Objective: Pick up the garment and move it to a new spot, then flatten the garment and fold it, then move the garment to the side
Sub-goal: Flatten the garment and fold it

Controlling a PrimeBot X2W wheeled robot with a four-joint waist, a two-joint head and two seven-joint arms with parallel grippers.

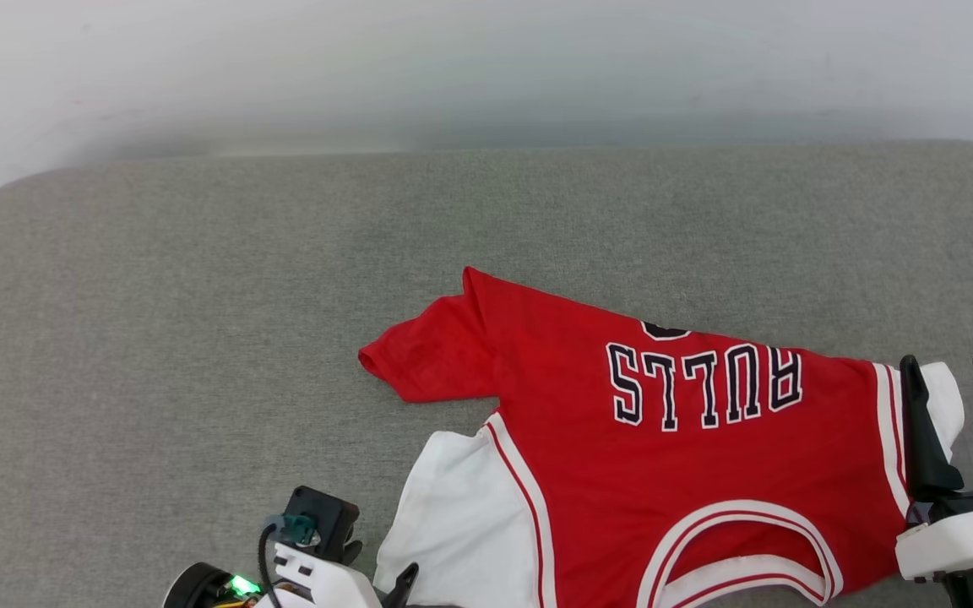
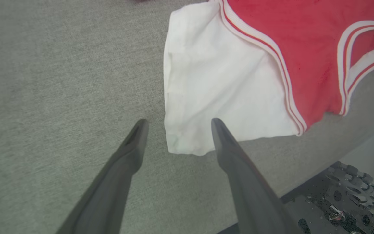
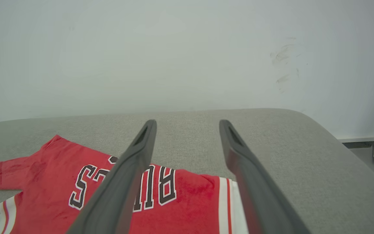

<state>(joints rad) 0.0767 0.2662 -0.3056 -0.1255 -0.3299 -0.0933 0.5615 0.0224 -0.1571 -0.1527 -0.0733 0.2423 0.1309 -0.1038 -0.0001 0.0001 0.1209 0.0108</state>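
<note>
Two grippers are open and hold nothing. The left gripper is at the corner of a white sleeve of the garment, which lies on the grey cushion, lettering upside down. The right gripper is over its right edge.
</note>
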